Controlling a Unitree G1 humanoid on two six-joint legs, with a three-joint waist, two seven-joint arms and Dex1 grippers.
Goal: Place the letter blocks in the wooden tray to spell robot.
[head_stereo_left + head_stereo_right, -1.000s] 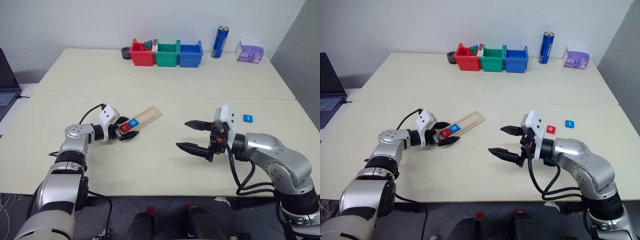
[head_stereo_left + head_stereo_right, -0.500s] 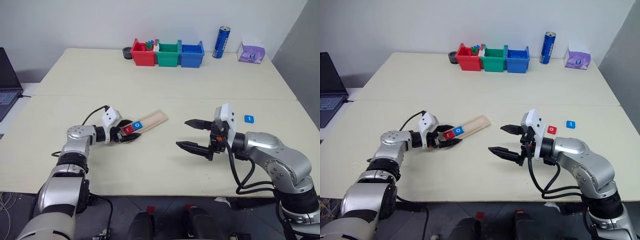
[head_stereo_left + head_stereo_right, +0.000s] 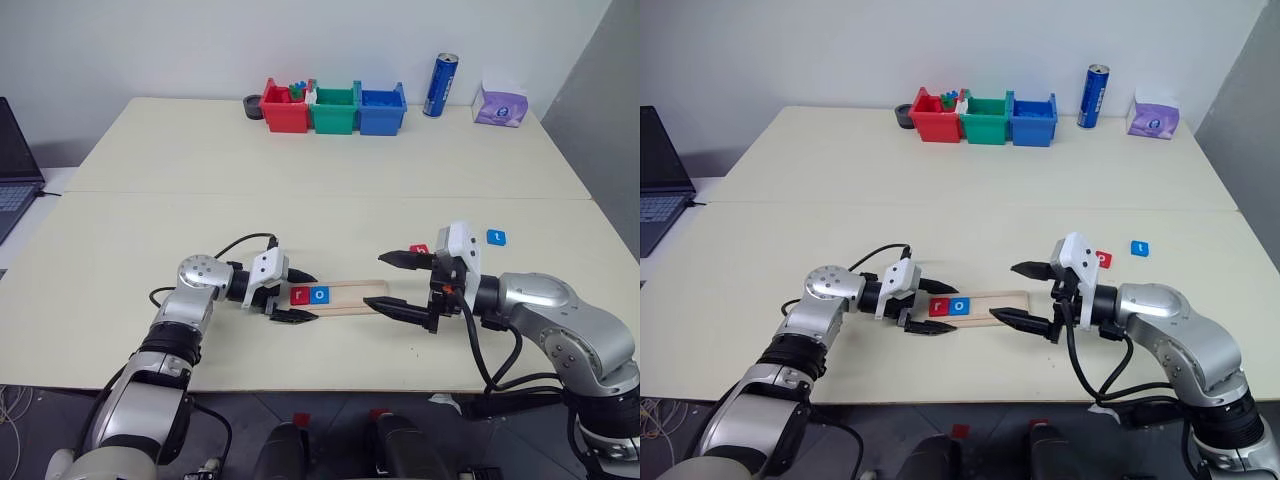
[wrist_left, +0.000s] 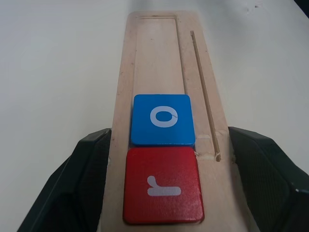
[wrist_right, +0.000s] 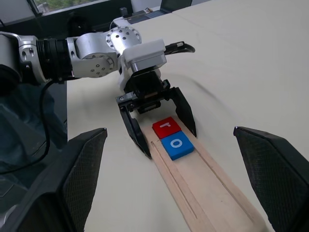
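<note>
Left fingers (image 4: pixel 89 166) grip the wooden tray (image 3: pixel 345 297) holding red r (image 4: pixel 162 183), blue o (image 4: pixel 163 119); right fingers (image 3: pixel 398 283) spread wide at its 3 o'clock end.

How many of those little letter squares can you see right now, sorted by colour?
Red letter blocks: 2, one in the wooden tray, one loose on the table.
Blue letter blocks: 2, one in the tray, one loose on the table.
Total: 4 in view.
</note>
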